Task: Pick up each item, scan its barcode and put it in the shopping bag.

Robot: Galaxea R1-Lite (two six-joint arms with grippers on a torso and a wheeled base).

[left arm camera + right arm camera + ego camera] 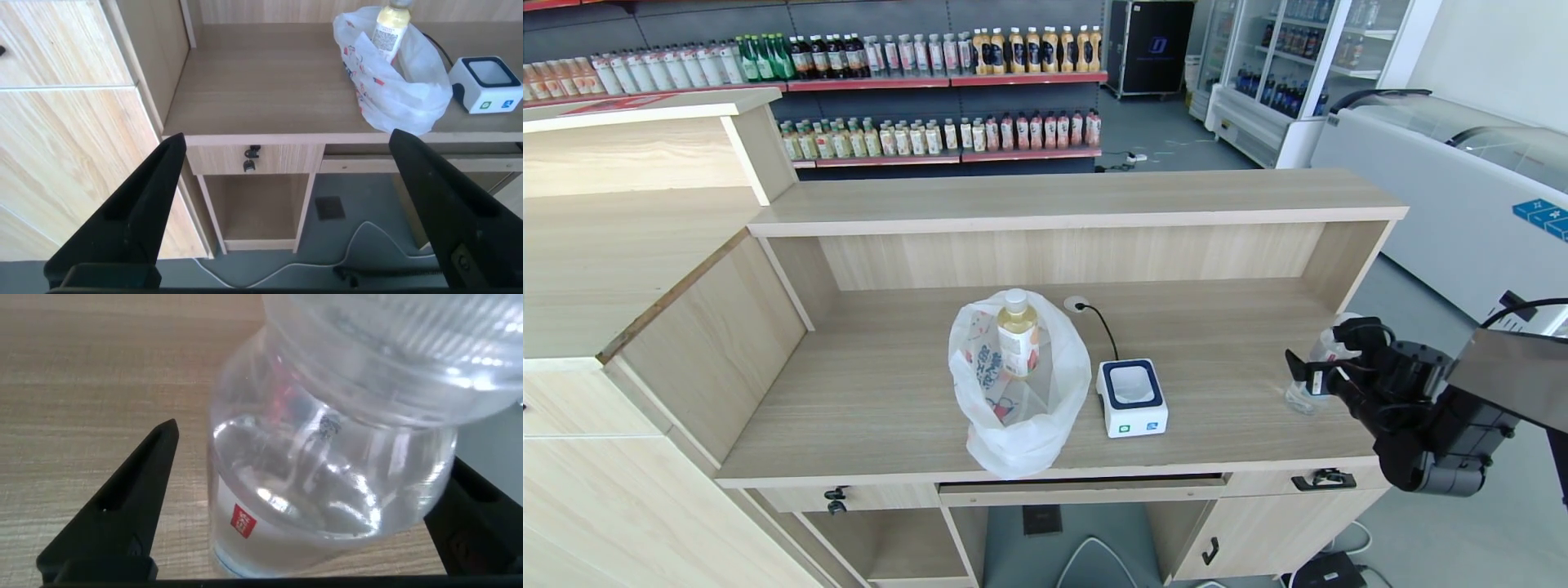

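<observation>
Plainly, you have one clear bottle (327,498), its small red label unreadable, on the table's (1217,359) right side between the right gripper's (315,449) spread fingers, unclamped. One tea bottle (1017,335) stands in the single bag (1021,425), beside one scanner (1131,398). Your left gripper (288,143) gapes, holding nothing.

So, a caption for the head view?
Right fingers flank a clear bottle on the counter; another bottle stands in the bag beside the scanner.

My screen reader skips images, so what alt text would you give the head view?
The right gripper is open around a clear bottle standing at the right end of a wooden counter. Mid-counter, a white shopping bag holds an upright drink bottle, with a barcode scanner beside it on the right.
</observation>
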